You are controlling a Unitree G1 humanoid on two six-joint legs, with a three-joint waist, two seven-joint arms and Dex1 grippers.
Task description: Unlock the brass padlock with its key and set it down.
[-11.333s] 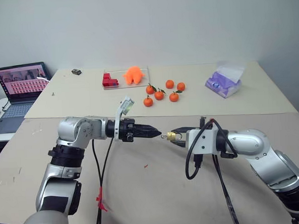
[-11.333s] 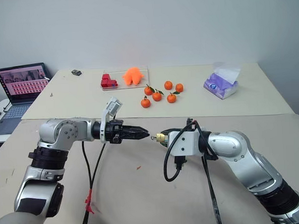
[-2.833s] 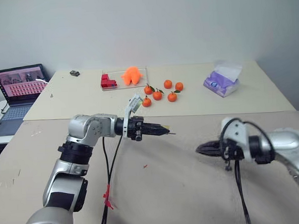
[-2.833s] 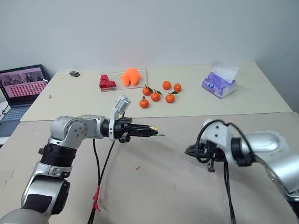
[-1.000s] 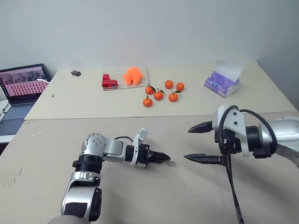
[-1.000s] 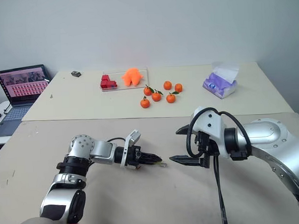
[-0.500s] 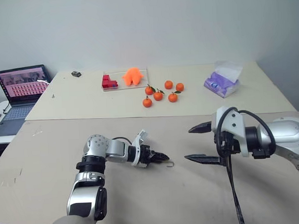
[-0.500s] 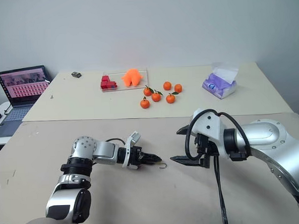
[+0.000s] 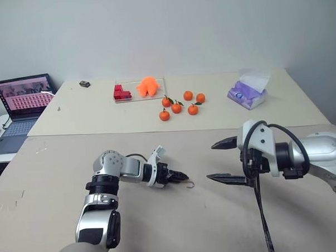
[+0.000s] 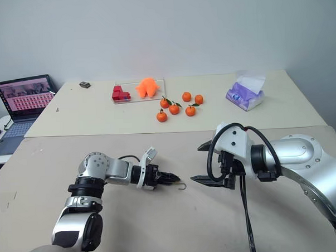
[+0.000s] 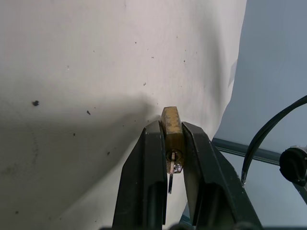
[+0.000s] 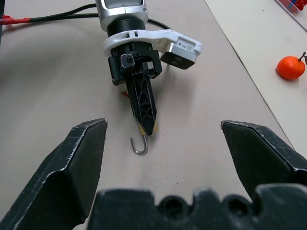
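1. Left end effector (image 9: 181, 175), low centre of the head view: fingers clamped on the brass padlock (image 11: 171, 129), which rests against the desk (image 9: 161, 221).
2. The key (image 11: 170, 172) sits in the padlock's keyhole; the shackle (image 12: 140, 146) hangs open.
3. Right end effector (image 9: 224, 161), right of centre: fingers spread wide, holding nothing.
4. Risk: releasing at a tilt could let the padlock roll or eject the key; lower it flat first.
5. Count: one padlock, one key, six tangerines (image 9: 176, 108), one tissue pack (image 9: 247, 94), one laptop (image 9: 22, 99).
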